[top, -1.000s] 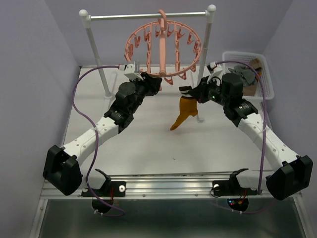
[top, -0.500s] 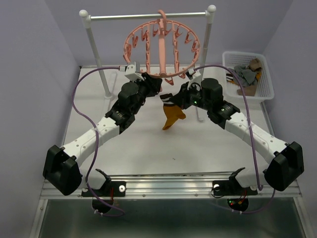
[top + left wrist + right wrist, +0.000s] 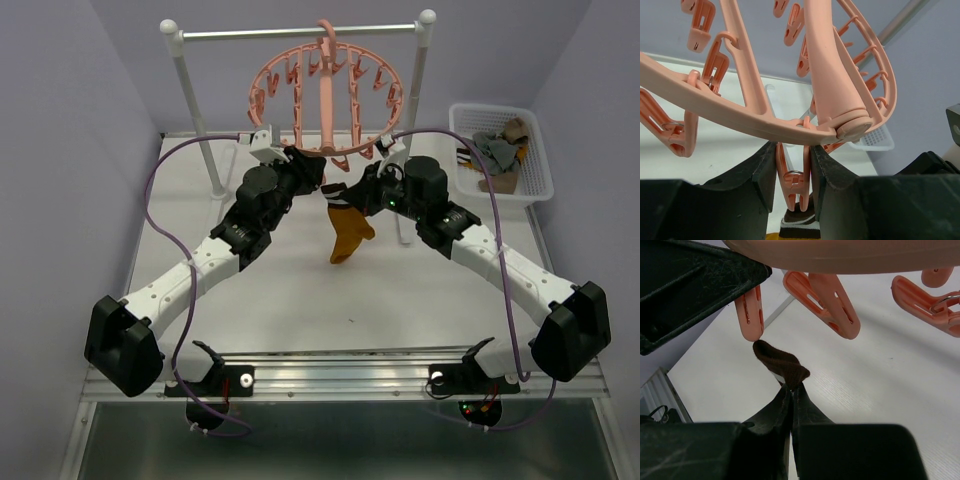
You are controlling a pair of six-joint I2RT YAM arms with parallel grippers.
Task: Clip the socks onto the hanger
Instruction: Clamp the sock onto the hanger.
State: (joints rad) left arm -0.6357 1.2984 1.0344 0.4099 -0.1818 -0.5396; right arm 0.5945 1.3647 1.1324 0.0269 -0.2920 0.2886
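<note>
The salmon-pink round hanger [image 3: 326,105] hangs from the rail. My left gripper [image 3: 318,178] is shut on one of its dangling clips [image 3: 794,175], a finger pressed on each side. An orange-mustard sock [image 3: 347,232] with a dark striped cuff hangs from my right gripper [image 3: 348,195], which is shut on the cuff. In the right wrist view the brown cuff [image 3: 782,365] sticks up from my right gripper [image 3: 792,389], its tip just under the clip [image 3: 751,315]. In the left wrist view the cuff [image 3: 799,222] shows below the clip, between the jaws of my left gripper [image 3: 793,150].
The white-posted metal rail stand [image 3: 412,110] carries the hanger at the back of the table. A white mesh basket [image 3: 535,150] at the right rear holds more socks [image 3: 495,148]. Other clips [image 3: 827,305] dangle close around the held one.
My right arm has swung left with the sock, bringing its cuff under the clip that my left gripper holds. The left arm has hardly moved.
</note>
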